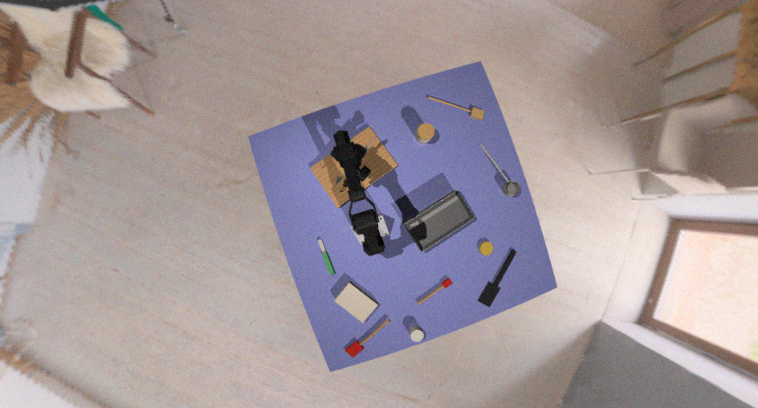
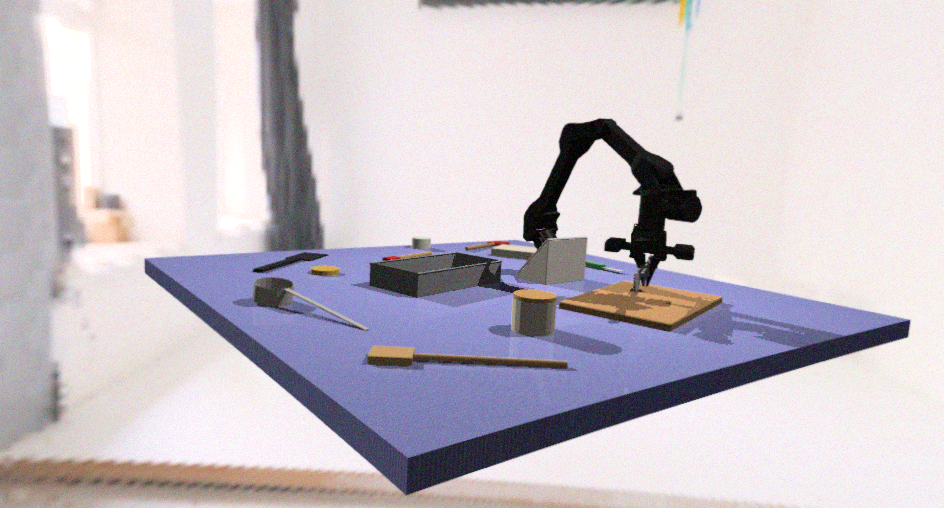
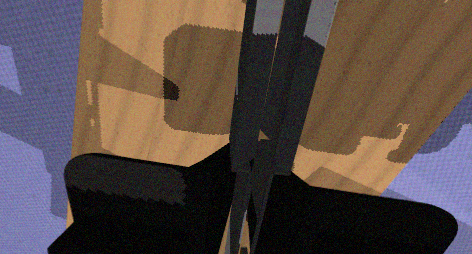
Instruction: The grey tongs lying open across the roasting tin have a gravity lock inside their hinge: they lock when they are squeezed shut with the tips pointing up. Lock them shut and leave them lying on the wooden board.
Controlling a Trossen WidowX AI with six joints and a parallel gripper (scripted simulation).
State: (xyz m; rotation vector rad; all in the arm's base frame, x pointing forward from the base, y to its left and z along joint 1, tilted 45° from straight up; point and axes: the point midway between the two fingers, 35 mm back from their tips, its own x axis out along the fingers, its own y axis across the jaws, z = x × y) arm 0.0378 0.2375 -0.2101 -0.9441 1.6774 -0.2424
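Note:
My gripper (image 2: 643, 281) (image 3: 245, 146) points down, low over the wooden board (image 1: 386, 165) (image 2: 694, 302) (image 3: 131, 15), and is shut on the grey tongs (image 2: 637, 280) (image 3: 296, 88). In the wrist view the two tong arms run side by side up the frame, with a narrow gap between them. In the exterior view the tongs' lower end appears to be at the board's surface. The arm hides most of them in the top view. Whether the hinge is locked does not show. The roasting tin (image 1: 448, 219) (image 2: 462, 278) is empty.
A lidded jar (image 1: 425, 132) (image 2: 534, 314) stands near the board. A grey wedge-shaped block (image 2: 560, 260) stands by the arm's base. A saucepan (image 1: 510, 188) (image 2: 273, 291), a wooden mallet-shaped tool (image 1: 477, 112) (image 2: 391, 355) and a green-handled tool (image 1: 328, 263) lie farther out.

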